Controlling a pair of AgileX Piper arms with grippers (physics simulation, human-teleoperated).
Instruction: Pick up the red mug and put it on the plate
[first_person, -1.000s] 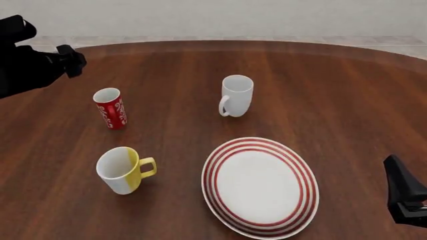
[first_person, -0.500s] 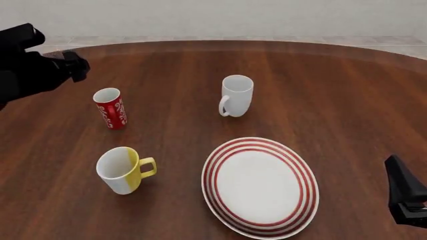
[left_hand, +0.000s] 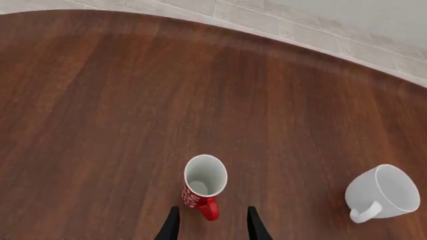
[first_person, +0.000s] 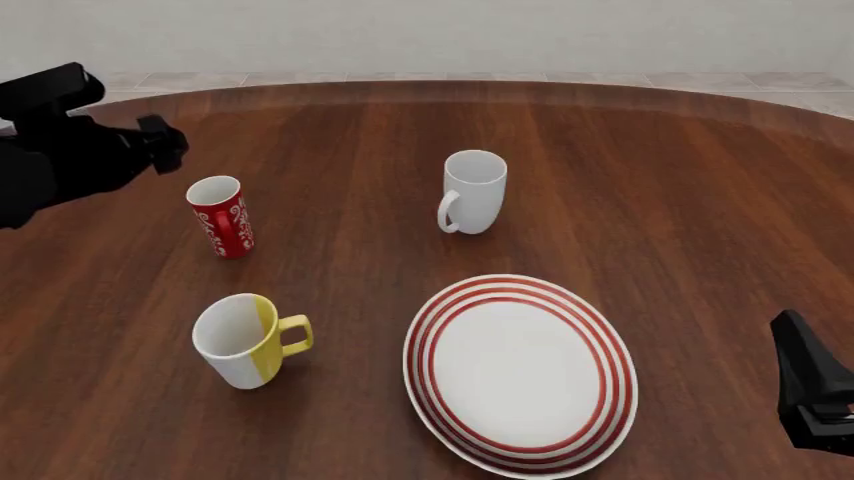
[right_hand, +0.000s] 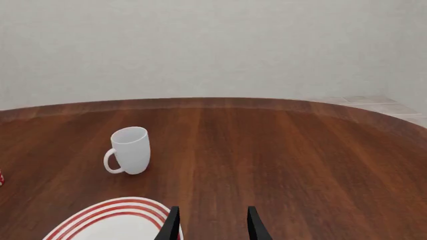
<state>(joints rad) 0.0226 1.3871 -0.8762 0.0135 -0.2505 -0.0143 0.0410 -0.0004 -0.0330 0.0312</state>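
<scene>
The red mug (first_person: 222, 216) stands upright on the table at the left, tall and narrow with white swirls. In the left wrist view the red mug (left_hand: 203, 186) is just ahead of the fingers, and its handle points back toward the gap between them. My left gripper (first_person: 164, 146) hovers above and to the left of the mug; it (left_hand: 212, 227) is open and holds nothing. The plate (first_person: 514, 375), white with red rings, lies at the front centre-right. My right gripper (first_person: 798, 345) is low at the right edge, open (right_hand: 212, 227) and empty, with the plate (right_hand: 113, 222) to the left of it.
A plain white mug (first_person: 474, 190) stands behind the plate; this white mug (right_hand: 129, 150) also shows in the right wrist view and, as the white mug (left_hand: 380, 192), in the left wrist view. A yellow-and-white mug (first_person: 240, 340) sits in front of the red mug.
My left arm has moved a little to the right, toward the red mug. The right arm and all the objects have stayed put.
</scene>
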